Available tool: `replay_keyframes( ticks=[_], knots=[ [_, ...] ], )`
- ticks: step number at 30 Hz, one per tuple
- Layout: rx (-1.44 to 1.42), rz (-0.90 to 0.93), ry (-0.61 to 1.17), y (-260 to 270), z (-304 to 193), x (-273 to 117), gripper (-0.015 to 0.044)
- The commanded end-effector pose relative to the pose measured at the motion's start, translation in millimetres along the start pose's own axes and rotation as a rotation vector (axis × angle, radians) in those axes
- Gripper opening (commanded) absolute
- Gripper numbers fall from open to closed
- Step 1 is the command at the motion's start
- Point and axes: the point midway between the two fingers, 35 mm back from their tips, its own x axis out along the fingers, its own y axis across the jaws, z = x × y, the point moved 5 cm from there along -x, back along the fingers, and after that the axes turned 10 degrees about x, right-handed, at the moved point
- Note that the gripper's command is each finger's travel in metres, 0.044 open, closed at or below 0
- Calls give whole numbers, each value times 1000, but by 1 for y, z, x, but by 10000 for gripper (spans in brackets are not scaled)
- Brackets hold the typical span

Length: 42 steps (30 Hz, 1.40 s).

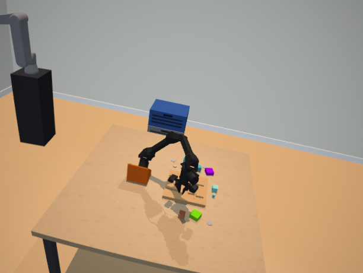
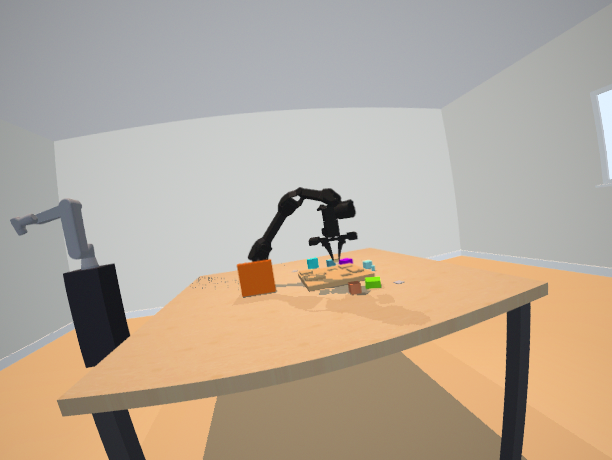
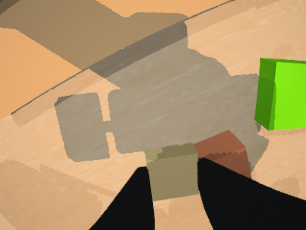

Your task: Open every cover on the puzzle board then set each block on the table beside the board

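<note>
My gripper (image 1: 181, 192) (image 2: 336, 260) (image 3: 172, 172) is shut on an olive block (image 3: 174, 176), held in the air near the front of the puzzle board (image 1: 198, 202) (image 2: 330, 282). The arm hides part of the board, and its covers are too small to judge. A red-brown block (image 1: 181, 215) (image 2: 354, 288) (image 3: 230, 154) and a green block (image 1: 196, 215) (image 2: 373, 283) (image 3: 292, 95) rest on the table in front of the board. A purple block (image 1: 209, 171) (image 2: 345, 261), a teal block (image 1: 199, 168) (image 2: 330, 262) and a pale cyan block (image 1: 215, 188) (image 2: 367, 264) stand beyond the board.
A cyan block (image 2: 312, 263) stands behind the board. A small cyan piece (image 1: 213, 195) lies by the pale cyan block. A flat grey piece (image 1: 209, 223) (image 2: 398, 282) lies right of the green block. An orange panel (image 1: 138, 174) (image 2: 256, 278) stands by the arm's base.
</note>
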Motion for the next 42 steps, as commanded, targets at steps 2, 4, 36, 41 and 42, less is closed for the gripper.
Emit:
replay_keyframes(
  ticks=[2, 4, 36, 41, 42],
  knots=[
    [-2, 13, -1, 6, -23, 5, 80],
    [-2, 13, -2, 8, -31, 6, 80],
    [-3, 13, -4, 8, -40, 48, 80],
    [-3, 13, -4, 8, -40, 57, 80],
    [-3, 13, -4, 8, -40, 58, 80]
  ],
)
